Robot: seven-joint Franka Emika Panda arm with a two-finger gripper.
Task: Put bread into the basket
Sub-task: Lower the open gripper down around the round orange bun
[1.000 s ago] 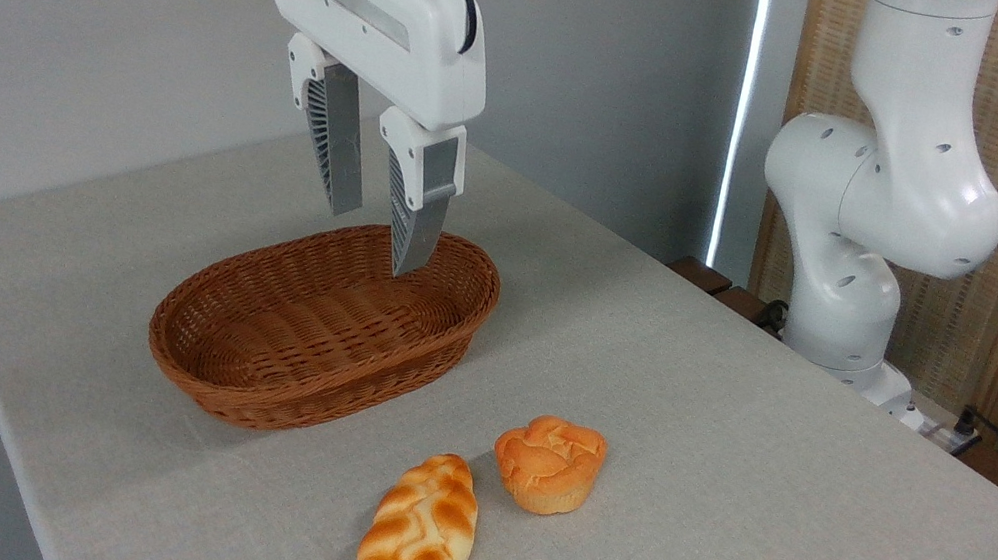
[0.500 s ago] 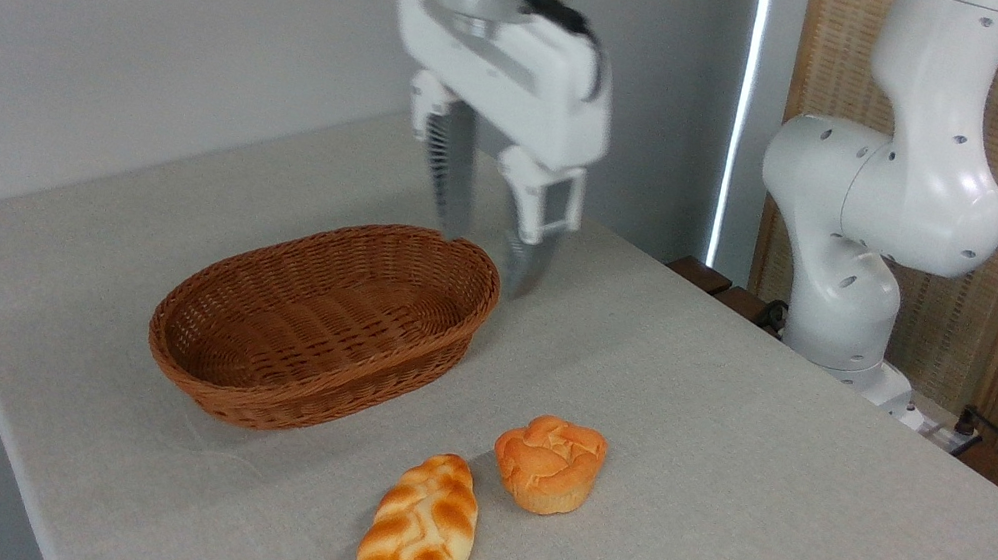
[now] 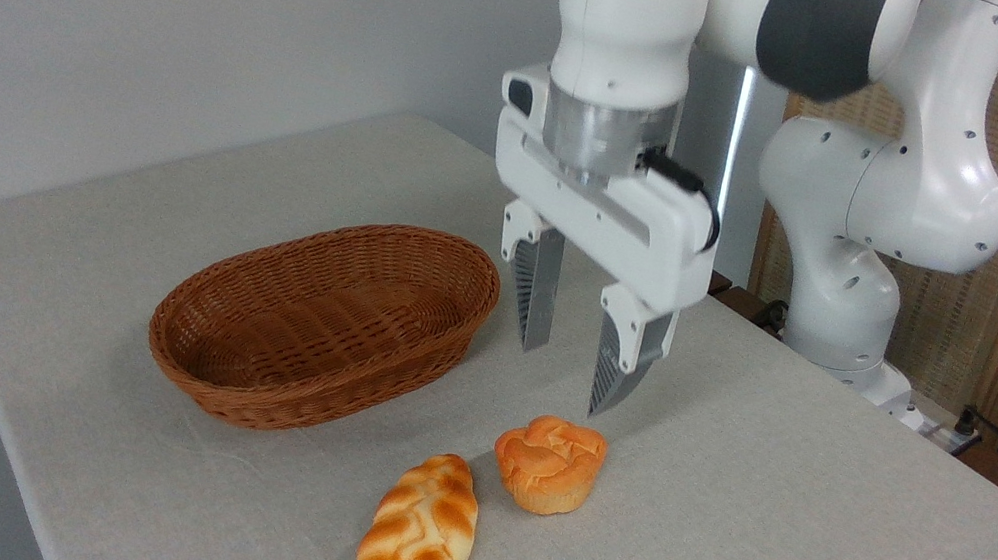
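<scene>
Since the earlier frames, the tool [image 3: 566, 374] has swung from over the basket [image 3: 320, 321] to the right and come lower, and now hangs above the table [image 3: 772, 528] just behind the bread [image 3: 549, 464]. Its two fingers point down and stand apart, open, with nothing between them. The bread sits on the table below and slightly in front of the fingertips, not touched. A braided loaf [image 3: 417, 540] lies just beside it to the lower left. The basket rests left of the tool, with nothing in it.
</scene>
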